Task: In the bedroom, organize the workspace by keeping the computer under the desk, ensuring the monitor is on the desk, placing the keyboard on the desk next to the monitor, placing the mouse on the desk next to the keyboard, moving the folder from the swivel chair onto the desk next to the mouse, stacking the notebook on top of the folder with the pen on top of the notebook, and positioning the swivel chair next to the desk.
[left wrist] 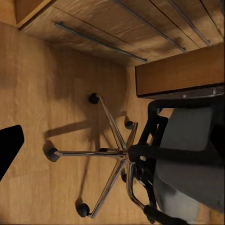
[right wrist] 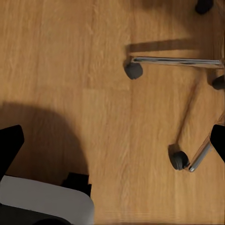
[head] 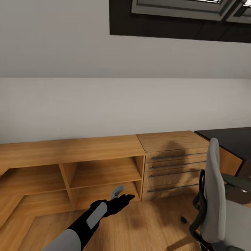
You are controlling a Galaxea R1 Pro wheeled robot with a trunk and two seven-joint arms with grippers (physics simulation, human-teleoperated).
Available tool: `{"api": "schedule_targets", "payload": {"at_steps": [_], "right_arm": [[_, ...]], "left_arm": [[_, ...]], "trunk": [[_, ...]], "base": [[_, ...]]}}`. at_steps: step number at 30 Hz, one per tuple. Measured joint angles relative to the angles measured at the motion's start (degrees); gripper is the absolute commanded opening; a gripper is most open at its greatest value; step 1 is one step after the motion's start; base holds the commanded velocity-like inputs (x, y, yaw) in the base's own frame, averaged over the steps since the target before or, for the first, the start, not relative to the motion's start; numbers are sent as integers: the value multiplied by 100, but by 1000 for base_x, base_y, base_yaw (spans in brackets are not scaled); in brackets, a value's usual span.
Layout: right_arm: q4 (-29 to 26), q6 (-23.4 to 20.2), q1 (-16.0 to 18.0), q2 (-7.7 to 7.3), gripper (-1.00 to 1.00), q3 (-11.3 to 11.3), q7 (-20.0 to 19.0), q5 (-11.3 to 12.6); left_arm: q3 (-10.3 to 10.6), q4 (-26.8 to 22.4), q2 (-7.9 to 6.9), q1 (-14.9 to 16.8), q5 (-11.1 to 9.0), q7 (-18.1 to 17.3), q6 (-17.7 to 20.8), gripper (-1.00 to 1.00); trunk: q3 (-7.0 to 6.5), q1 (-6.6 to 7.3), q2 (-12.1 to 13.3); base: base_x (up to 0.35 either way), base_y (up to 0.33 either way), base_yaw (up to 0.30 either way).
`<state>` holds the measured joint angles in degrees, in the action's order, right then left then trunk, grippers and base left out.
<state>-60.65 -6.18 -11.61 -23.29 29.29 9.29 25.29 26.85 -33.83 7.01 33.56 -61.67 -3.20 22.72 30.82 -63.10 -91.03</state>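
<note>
Swivel chair (head: 218,205) stands on wood floor (head: 146,226) just beside drawer unit (head: 176,165), table (head: 232,139) corner behind it.

Left claw (head: 122,199) extended low toward shelf unit (head: 80,170), carries nothing; spread or pressed together, cannot tell.

Right claw (right wrist: 112,140) spread, empty, over floor near chair casters (right wrist: 133,70).

— What's in front of me? A plain white wall (head: 104,108) and a low wooden shelf unit (head: 87,167) with a drawer chest (head: 174,164) beside it.
— And around it?
— Light wood floor (head: 146,226) below, dark-framed skylight (head: 181,17) above
</note>
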Motion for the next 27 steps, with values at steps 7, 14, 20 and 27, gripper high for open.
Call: {"api": "schedule_targets", "payload": {"at_steps": [7,14,20,27], "right_arm": [[-1,4,0,-18,100,-8,-10,3],[-1,3,0,-35,100,-9,-13,4],[-1,7,0,-40,100,-9,-18,4],[-1,14,-4,-45,100,-3,-20,-6]], "left_arm": [[-96,114,-68,187,-69,-532,2,100],[-127,298,-121,391,-121,-724,-24,100],[-135,382,-142,331,-131,-804,-40,100],[-541,1109,-147,609,-362,-869,-10,100]], "trunk": [[125,-154,-281],[252,-308,-562],[359,-439,-802],[485,-593,-1083]], "base": [[0,0,-298],[0,0,-298],[0,0,-298],[0,0,-298]]}}
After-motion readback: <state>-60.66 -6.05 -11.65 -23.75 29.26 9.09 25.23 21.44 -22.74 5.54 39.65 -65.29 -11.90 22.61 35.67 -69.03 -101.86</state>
